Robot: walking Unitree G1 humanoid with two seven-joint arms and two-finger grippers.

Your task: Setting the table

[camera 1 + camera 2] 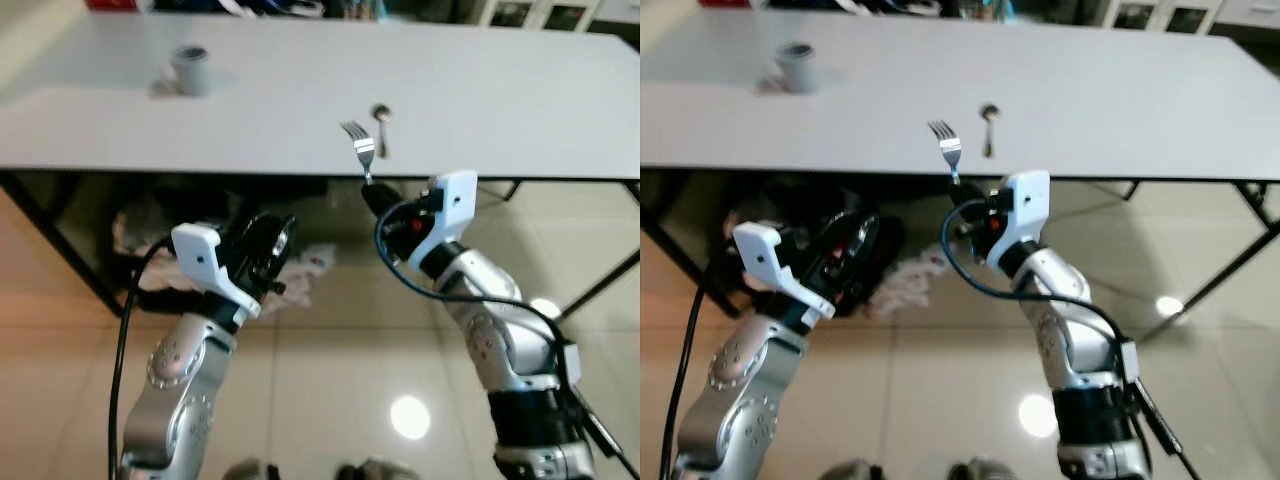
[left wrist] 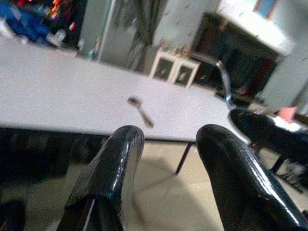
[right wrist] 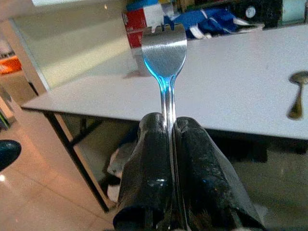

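Note:
A silver fork (image 1: 358, 148) is held level, tines forward, with my right gripper (image 1: 375, 195) shut on its handle just before the near edge of the white table (image 1: 500, 90). In the right wrist view the fork (image 3: 164, 50) rises from between the closed fingers (image 3: 144, 159). A spoon (image 1: 381, 128) lies on the table just beyond the fork. A grey cup (image 1: 189, 70) stands at the table's far left. My left gripper (image 2: 168, 139) is open and empty, held in front of the table edge to the left.
Under the table lie a dark bag (image 1: 150, 225) and crumpled cloth (image 1: 305, 268). Black table legs (image 1: 600, 285) run down at both ends. The floor (image 1: 340, 380) is glossy tile. Boxes and clutter (image 3: 144, 19) stand beyond the table's far side.

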